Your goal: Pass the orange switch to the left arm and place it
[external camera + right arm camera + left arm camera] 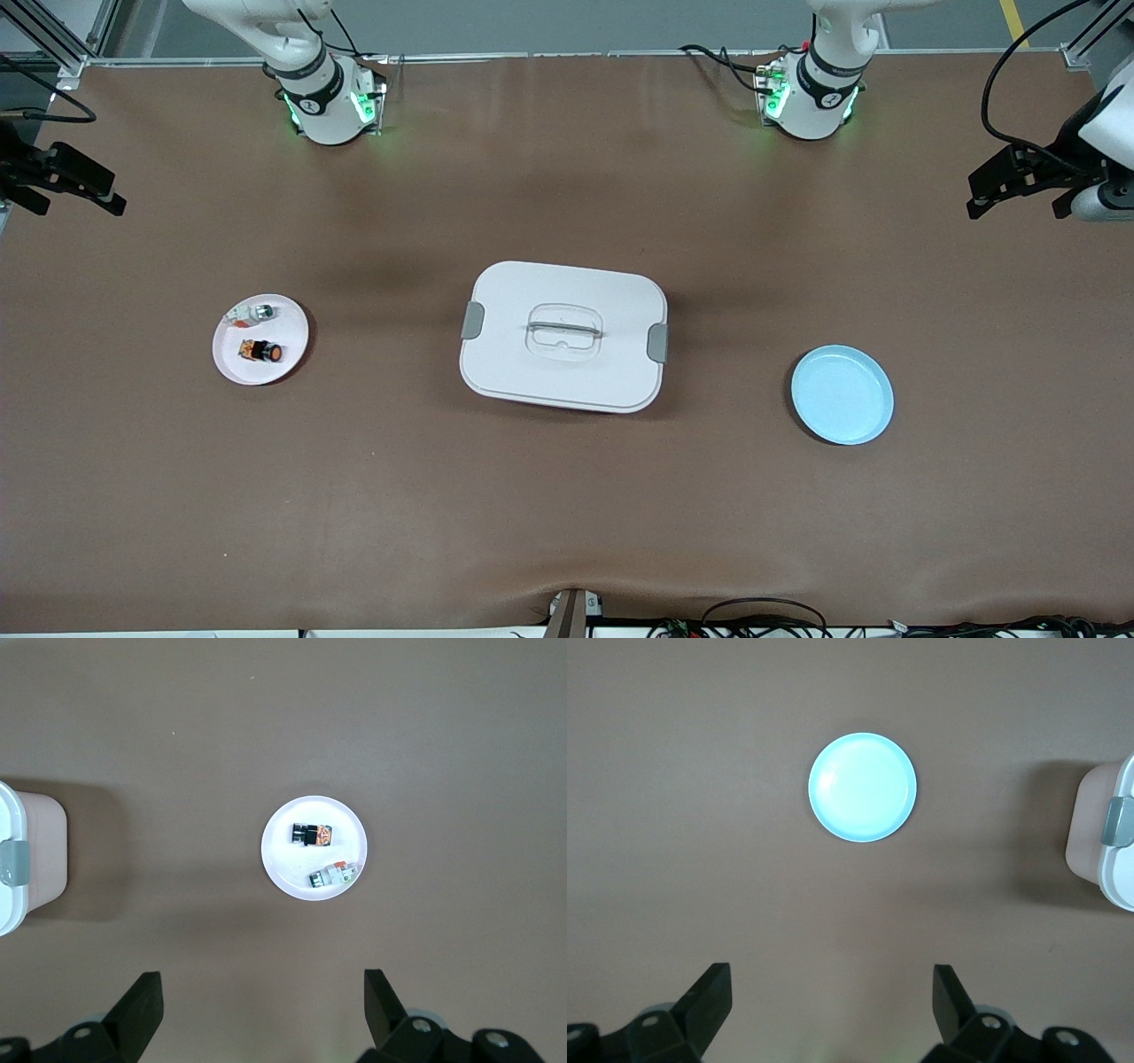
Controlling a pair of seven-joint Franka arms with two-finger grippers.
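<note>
The orange switch (263, 352) lies on its side on a small white plate (285, 330) toward the right arm's end of the table; it also shows in the right wrist view (310, 835). The large white box (514, 292) with grey latches stands at the middle of the table. My right gripper (75, 206) is open and empty, high over the table's edge at the right arm's end, well clear of the white plate (292, 870). My left gripper (1017, 211) is open and empty, high over the table's edge at the left arm's end.
A small whitish piece (252, 312) with a silver-green tip shares the white plate. A light blue plate (842, 394) with nothing on it lies toward the left arm's end and shows in the left wrist view (862, 787). Cables run along the table's near edge.
</note>
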